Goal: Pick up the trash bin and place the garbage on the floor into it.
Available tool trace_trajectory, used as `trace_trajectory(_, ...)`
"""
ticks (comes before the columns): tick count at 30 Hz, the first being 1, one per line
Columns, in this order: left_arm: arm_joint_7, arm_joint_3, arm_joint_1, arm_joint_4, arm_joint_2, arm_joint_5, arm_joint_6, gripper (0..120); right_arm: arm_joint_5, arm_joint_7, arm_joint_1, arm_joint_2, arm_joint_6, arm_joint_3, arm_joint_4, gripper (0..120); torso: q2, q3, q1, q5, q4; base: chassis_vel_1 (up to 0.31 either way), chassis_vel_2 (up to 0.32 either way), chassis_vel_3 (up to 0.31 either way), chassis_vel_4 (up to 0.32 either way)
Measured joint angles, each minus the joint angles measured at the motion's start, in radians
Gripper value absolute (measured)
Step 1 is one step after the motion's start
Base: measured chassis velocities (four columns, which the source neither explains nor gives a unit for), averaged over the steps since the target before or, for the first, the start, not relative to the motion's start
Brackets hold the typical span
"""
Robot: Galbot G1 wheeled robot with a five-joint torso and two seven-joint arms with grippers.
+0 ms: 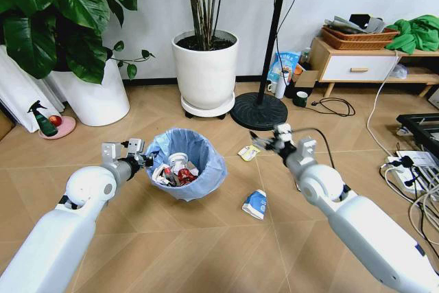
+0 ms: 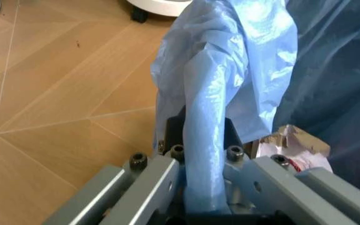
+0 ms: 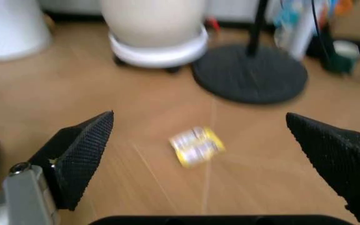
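Now my left gripper pinches the bin rim; my right gripper gapes wide above a yellow wrapper on the floor.

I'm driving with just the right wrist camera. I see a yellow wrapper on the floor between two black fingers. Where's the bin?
Observer: The trash bin sits on the floor to the robot's left of that yellowish wrapper, in front of the left arm.
Operator: Is anybody holding it?
Observer: Yes. The left gripper is shut on the bin's rim, pinching the blue bag over the dark edge.
Operator: Is there any more trash?
Observer: A blue-white crushed cup lies on the floor, nearer the robot than the wrapper.
Operator: Is my hand over the wrapper?
Observer: The right gripper is open, well above it.
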Motion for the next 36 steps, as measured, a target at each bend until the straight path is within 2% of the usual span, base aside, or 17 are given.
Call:
trace_trajectory(7, -0.001, -0.001, 0.012, -0.015, 0.011, -0.001, 0.000, 0, -0.094, -0.067, -0.065, 0.050, 0.046, 0.011, -0.154, 100, 0.000, 0.000, 0.000, -0.0002, 0.0000, 0.000, 0.000, 0.000, 0.000)
trace_trajectory(10, -0.002, -0.001, 0.019, -0.025, 0.015, -0.001, 0.000, 0, -0.127, -0.080, -0.071, 0.123, 0.068, -0.002, -0.246, 100, 0.000, 0.000, 0.000, -0.0006, -0.0001, 0.000, 0.000, 0.000, 0.000)
trace_trajectory(11, -0.002, -0.001, 0.019, -0.025, 0.015, -0.001, 0.000, 0, -0.127, -0.080, -0.071, 0.123, 0.068, -0.002, -0.246, 100, 0.000, 0.000, 0.000, -0.0006, -0.0001, 0.000, 0.000, 0.000, 0.000)
trace_trajectory(14, -0.004, 0.003, 0.020, -0.033, 0.015, -0.002, 0.000, 0, -0.145, -0.077, -0.045, 0.223, 0.076, -0.028, -0.318, 100, 0.000, 0.000, 0.000, -0.0004, 0.0003, 0.000, 0.000, 0.000, 0.000)
trace_trajectory(18, -0.005, 0.004, 0.025, -0.037, 0.015, -0.002, 0.000, 0, -0.156, -0.055, -0.026, 0.283, 0.069, -0.045, -0.372, 100, 0.000, 0.000, 0.000, -0.0001, 0.0005, 0.000, 0.000, 0.000, 0.000)
trace_trajectory(28, -0.006, 0.005, 0.029, -0.038, 0.007, 0.000, 0.000, 0, -0.177, 0.018, -0.010, 0.361, 0.029, -0.061, -0.480, 100, 0.000, 0.000, 0.000, -0.0002, 0.0000, 0.000, 0.000, 0.000, 0.000)
trace_trajectory(36, -0.006, 0.010, 0.023, -0.034, 0.002, 0.001, 0.000, 0, -0.177, 0.023, 0.023, 0.391, 0.019, -0.062, -0.561, 100, 0.000, 0.000, 0.000, -0.0003, 0.0001, 0.000, 0.000, 0.000, 0.000)
